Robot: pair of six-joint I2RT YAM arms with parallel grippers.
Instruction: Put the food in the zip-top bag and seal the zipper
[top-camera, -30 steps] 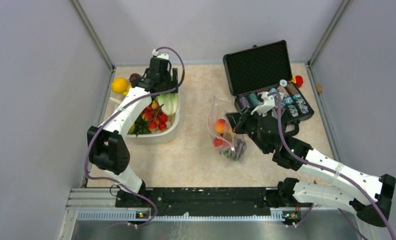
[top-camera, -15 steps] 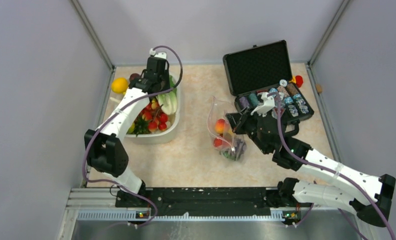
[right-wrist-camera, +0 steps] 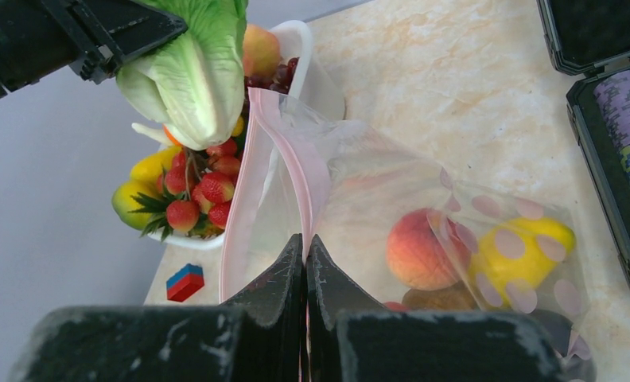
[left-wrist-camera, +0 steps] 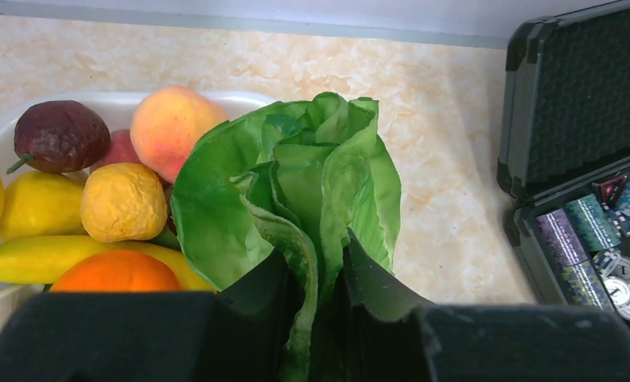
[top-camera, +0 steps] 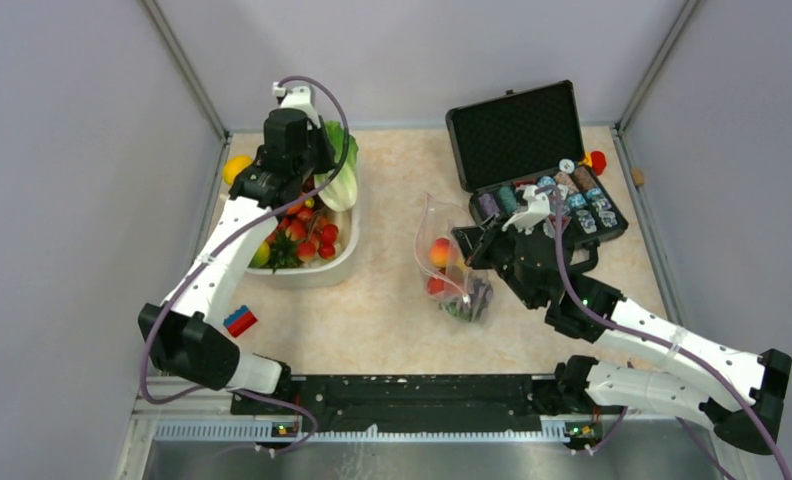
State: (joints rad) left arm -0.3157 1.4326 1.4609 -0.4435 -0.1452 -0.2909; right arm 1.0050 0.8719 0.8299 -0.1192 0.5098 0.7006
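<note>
Overhead, holding a leafy green lettuce (top-camera: 340, 172) in the left gripper (top-camera: 320, 160), over the far right corner of the white basin (top-camera: 344, 252). Seen from the left wrist, fingers (left-wrist-camera: 375, 286) pressed in on a fold of green leaf, with the rest of the head fanning out beyond the tips. Below and to the left of it in the basin, a peach (left-wrist-camera: 173, 127), a dark wrinkled passion fruit (left-wrist-camera: 60, 135), lemons (left-wrist-camera: 40, 205), an orange (left-wrist-camera: 117, 274) and, in the right wrist view, strawberries (right-wrist-camera: 208, 191). Well to the right, apart from the lettuce, pinching the zip-top bag (top-camera: 450, 265) in the right gripper (top-camera: 474, 247): jaws drawn together on the clear film at the bag's mouth, right by the zipper (right-wrist-camera: 244, 183). Mouth gaping, with the pink strip looping up and away from the fingertips towards the basin. Inside the bag, just past the gripper, an orange-pink peach (right-wrist-camera: 415, 248) and a yellow oval fruit (right-wrist-camera: 526, 247) side by side, something dark under them, too blurred to name. Beyond the bag on the right, an open black case (top-camera: 517, 130) of poker chips (top-camera: 584, 205). Near the left arm's base, a small red-and-blue block (top-camera: 239, 320) on the table (top-camera: 392, 320).
</note>
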